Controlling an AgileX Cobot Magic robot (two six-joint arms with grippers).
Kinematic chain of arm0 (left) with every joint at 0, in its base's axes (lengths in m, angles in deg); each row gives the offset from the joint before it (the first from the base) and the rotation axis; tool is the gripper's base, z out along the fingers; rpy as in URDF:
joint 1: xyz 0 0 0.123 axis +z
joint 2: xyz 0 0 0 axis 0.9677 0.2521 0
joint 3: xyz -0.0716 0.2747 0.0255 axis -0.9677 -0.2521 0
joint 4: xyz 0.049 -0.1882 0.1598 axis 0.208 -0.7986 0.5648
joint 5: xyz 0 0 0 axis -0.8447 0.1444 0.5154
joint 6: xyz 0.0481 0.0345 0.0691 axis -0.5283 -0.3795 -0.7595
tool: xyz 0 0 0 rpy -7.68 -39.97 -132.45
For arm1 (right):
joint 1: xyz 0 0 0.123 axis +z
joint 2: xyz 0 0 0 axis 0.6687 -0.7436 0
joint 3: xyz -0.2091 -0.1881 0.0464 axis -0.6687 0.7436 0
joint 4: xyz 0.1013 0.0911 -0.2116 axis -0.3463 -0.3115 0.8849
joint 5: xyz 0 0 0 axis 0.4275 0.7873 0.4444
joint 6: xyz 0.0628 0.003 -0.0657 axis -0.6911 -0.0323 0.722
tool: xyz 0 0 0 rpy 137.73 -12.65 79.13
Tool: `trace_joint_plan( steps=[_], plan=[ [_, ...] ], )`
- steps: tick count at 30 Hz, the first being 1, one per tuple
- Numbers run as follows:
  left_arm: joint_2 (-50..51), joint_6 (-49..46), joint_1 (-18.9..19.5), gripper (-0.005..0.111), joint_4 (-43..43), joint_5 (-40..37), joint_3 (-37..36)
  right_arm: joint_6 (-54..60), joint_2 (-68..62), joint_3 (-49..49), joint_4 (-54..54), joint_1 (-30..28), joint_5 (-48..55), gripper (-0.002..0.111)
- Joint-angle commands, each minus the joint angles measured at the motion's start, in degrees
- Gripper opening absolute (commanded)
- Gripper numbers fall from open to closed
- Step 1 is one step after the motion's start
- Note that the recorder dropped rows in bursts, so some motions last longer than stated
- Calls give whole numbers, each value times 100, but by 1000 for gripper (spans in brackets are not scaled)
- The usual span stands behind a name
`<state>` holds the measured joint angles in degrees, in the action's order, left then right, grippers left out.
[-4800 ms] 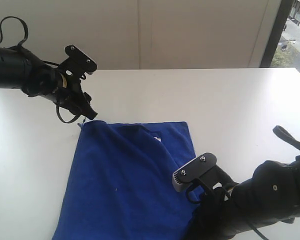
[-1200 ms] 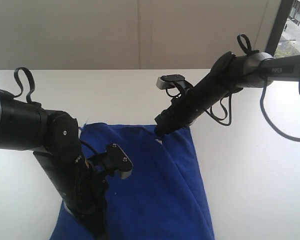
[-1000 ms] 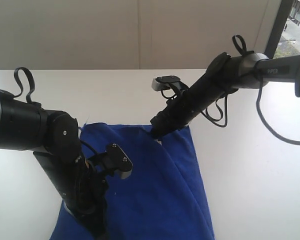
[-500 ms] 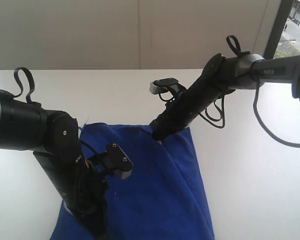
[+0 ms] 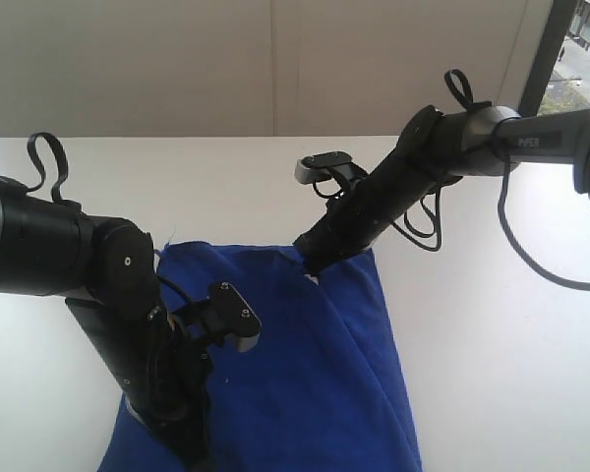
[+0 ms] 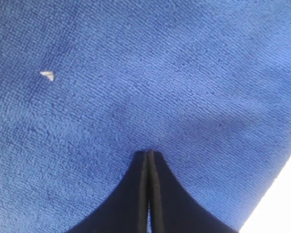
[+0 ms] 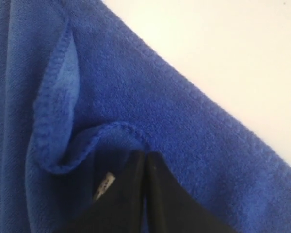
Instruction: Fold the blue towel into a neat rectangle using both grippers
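Observation:
The blue towel (image 5: 305, 374) lies on the white table (image 5: 492, 344), its right side doubled over in a long fold. My right gripper (image 5: 312, 264) reaches down to the far edge. In the right wrist view it (image 7: 145, 154) is shut at a curled hemmed corner of the towel (image 7: 184, 126), beside a small white label (image 7: 104, 186). My left arm (image 5: 128, 295) stands over the near-left part and hides its own jaws there. The left gripper (image 6: 149, 153) is shut with its tips dug into the flat towel (image 6: 136, 73).
A white speck (image 6: 47, 75) sits on the cloth. Bare tabletop (image 6: 281, 204) shows just past the towel's edge by the left gripper. A pale wall (image 5: 275, 59) runs behind the table, and a window (image 5: 580, 49) stands at far right.
Over the last second my right gripper slid slightly left along the far edge. The left arm stayed still. Earlier, the left gripper was at the far-left corner and the right arm low at the near right.

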<state>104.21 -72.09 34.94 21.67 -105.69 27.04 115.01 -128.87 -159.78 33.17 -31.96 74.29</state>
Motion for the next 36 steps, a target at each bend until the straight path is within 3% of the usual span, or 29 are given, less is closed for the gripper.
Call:
trace_joint_plan(
  steps=[1,16,24,36],
  plan=[
    [70,52,-24,0,-14,-69,-139,-33,-4,22,153,-18,-47,0],
    [70,52,-24,0,-14,-69,-139,-83,252,22,410,-349,4,0],
    [70,52,-24,0,-56,-69,-139,-650,403,-8,1490,-395,-7,0],
    [70,52,-24,0,-56,-69,-139,-819,667,-8,2081,-395,-230,0]
  ],
)
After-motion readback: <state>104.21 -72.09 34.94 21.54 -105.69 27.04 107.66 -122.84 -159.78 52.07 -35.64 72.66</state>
